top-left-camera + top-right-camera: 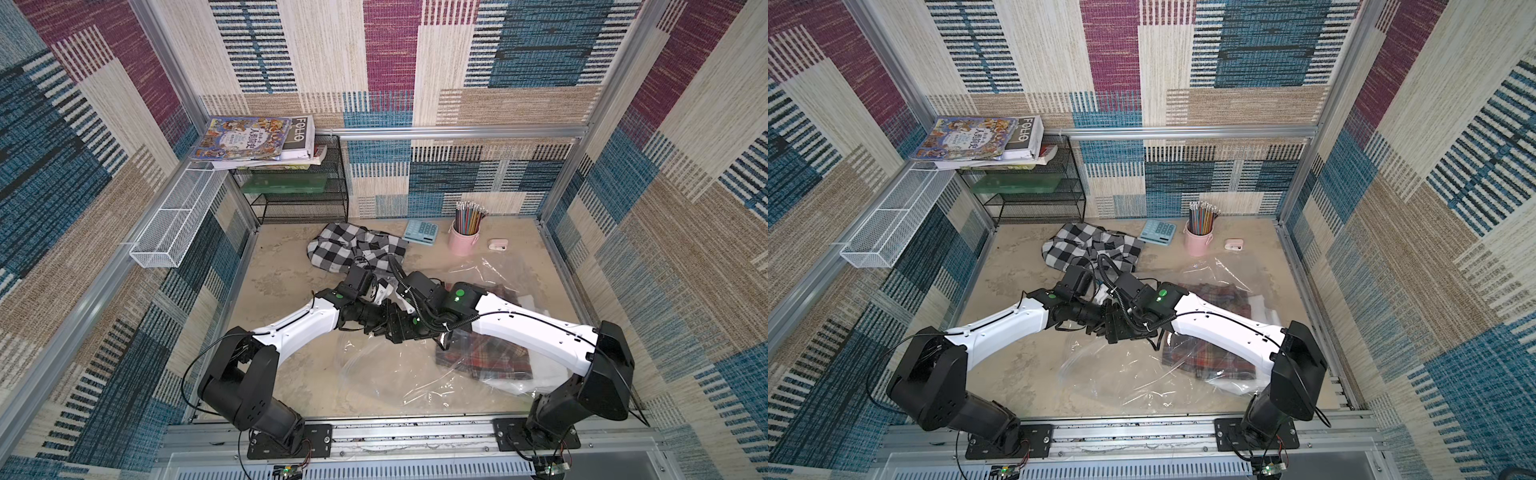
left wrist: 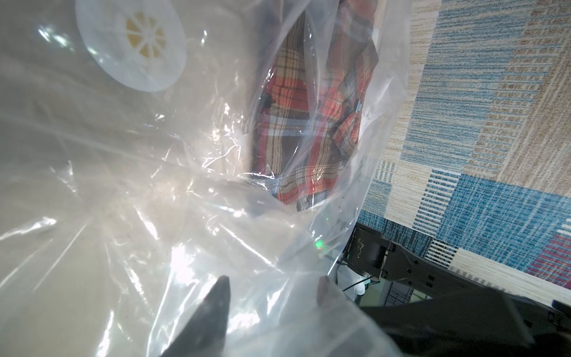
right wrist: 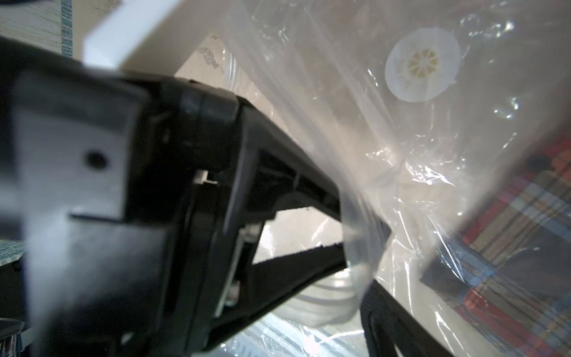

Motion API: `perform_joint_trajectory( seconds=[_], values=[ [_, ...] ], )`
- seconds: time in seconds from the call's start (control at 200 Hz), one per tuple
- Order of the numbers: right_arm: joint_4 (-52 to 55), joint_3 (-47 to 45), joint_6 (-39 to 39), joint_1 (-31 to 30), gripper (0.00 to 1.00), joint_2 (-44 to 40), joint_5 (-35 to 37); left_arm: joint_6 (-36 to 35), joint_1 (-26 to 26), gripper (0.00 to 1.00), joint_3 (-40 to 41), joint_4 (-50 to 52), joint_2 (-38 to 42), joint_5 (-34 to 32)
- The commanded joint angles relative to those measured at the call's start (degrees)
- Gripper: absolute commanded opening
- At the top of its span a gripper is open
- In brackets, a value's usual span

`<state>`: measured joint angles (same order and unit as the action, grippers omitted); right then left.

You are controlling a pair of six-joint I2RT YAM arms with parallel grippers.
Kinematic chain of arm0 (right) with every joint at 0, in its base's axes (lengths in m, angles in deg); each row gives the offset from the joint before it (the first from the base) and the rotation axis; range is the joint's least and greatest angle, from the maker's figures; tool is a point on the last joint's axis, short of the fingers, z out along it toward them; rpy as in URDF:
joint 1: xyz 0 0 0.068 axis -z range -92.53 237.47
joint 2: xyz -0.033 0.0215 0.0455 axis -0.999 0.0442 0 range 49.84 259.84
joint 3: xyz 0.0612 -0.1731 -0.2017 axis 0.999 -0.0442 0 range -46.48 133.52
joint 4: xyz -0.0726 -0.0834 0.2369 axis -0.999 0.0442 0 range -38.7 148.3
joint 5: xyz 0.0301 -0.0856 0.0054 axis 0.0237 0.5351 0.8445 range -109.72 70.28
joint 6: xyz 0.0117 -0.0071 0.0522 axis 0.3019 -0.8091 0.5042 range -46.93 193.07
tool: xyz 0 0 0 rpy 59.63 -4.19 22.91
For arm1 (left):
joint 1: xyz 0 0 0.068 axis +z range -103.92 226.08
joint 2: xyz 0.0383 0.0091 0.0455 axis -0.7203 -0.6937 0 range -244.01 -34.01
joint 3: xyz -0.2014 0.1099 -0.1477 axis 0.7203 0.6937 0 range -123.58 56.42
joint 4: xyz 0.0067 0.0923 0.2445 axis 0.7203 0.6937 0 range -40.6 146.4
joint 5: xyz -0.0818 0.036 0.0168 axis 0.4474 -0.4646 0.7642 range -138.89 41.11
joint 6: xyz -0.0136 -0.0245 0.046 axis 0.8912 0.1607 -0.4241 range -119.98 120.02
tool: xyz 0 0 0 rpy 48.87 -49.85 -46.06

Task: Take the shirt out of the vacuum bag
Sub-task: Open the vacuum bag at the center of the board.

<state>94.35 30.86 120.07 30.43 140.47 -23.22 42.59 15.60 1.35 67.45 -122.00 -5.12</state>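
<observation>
Over beige table (image 1: 282, 282), left pincer (image 2: 273, 279) stands half-open in vacuum bag (image 2: 123, 201); right pincer (image 1: 395, 334) unclear.

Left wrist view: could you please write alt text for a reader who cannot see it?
A crinkly clear vacuum bag fills most of the view, a red plaid shirt visible inside it near a round white valve. In the foreground, the left pincer's dark tips stand apart.
</observation>
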Motion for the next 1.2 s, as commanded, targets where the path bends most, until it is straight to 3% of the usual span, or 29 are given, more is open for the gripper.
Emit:
perform_joint_trajectory(
  seconds=[0.0,0.145,0.345,0.516,0.826,1.192],
  values=[
    [0.4,0.3,2.0,0.4,0.78,0.8,7.5,0.1,-0.4,0.45,0.0,0.6,0.4,1.8],
    [0.7,0.8,2.7,0.6,0.74,0.6,9.6,-0.4,-0.3,0.4,0.0,2.3,0.4,1.5],
    [-3.9,-3.1,3.8,1.8,0.69,-4.9,10.0,-0.3,-0.4,0.21,0.8,2.5,-0.6,1.8],
    [-7.0,-6.6,3.2,4.9,0.66,-5.6,5.3,-0.2,-0.3,0.19,1.8,1.8,-0.3,2.1],
    [-7.4,-3.0,0.5,5.6,0.64,-2.6,1.4,0.0,-0.4,0.18,1.8,1.3,-0.4,2.2],
    [-1.0,-2.8,-0.4,4.1,0.57,-0.4,2.5,-0.4,-0.4,0.16,1.4,1.3,-1.3,2.5]
  ],
)
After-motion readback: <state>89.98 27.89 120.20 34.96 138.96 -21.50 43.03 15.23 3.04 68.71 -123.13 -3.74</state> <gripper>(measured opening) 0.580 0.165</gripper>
